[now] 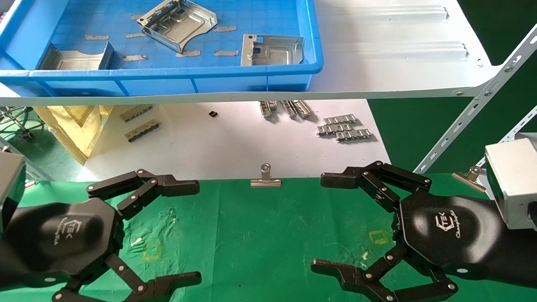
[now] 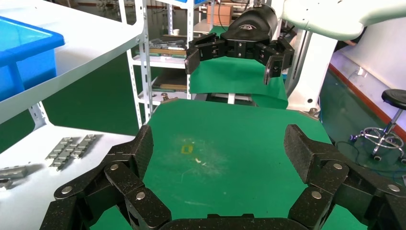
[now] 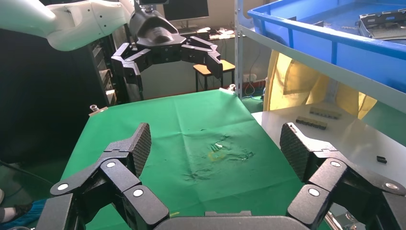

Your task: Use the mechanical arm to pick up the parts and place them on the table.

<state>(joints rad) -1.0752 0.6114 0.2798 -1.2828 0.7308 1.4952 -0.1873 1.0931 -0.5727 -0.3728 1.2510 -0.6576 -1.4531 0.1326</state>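
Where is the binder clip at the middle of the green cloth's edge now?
In the head view the binder clip sits on the far edge of the green cloth, where it meets the white sheet, between the open left gripper and open right gripper.

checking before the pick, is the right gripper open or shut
Open. The right gripper hovers over the green table with its black claw fingers spread wide apart and nothing between them; the right wrist view shows the same gap.

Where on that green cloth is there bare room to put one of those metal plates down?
The green table lies bare between the left gripper and right gripper, both open and empty, below the binder clip on its far edge. The blue bin is crowded with parts, and toothed strips dot the white sheet.
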